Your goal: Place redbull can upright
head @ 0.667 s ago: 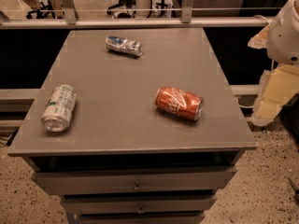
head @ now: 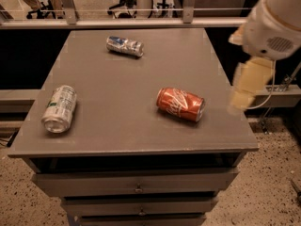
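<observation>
The redbull can (head: 124,46) is a slim silver can with blue patches. It lies on its side at the far middle of the grey table top (head: 117,121), with its length running left to right. My gripper (head: 243,94) hangs from the white arm (head: 273,27) at the right edge of the table, beside the table top and well to the right of and nearer than the redbull can. It holds nothing that I can see.
An orange-red Coca-Cola can (head: 181,104) lies on its side right of centre, between the gripper and the table's middle. A wider white-and-green can (head: 59,108) lies on its side near the left front. Drawers (head: 136,185) sit below the top. A rail (head: 141,22) runs behind the table.
The arm and gripper have moved left, closer to the table's right edge, and fill more of the view. The three cans have not moved.
</observation>
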`<state>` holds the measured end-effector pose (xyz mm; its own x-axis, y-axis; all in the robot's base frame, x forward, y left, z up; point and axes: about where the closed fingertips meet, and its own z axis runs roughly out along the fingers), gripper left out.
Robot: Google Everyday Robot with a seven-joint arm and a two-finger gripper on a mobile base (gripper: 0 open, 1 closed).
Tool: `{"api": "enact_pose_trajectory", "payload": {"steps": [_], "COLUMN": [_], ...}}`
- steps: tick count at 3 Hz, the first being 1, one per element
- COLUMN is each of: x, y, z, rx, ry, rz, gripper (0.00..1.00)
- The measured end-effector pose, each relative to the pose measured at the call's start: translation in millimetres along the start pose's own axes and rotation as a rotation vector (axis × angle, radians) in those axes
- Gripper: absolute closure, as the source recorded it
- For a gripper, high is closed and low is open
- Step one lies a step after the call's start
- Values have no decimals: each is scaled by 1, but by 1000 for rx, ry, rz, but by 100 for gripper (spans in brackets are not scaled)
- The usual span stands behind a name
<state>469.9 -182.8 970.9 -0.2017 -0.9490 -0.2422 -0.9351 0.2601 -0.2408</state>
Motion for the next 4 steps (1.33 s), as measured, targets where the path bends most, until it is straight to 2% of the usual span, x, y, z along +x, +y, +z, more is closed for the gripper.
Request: {"api": "enact_pose_trajectory", "payload": {"steps": [1,2,3,4], "x": [-78,-127,-127,-149], "y": [-51,-79,-79,-87], "z": [49,82,82,86], "rx": [-33,-64,-64,-36], "ry": [-82,-133,-133,-194], "rz": [26,74,74,73], "gripper": [0,0,0,0]}}
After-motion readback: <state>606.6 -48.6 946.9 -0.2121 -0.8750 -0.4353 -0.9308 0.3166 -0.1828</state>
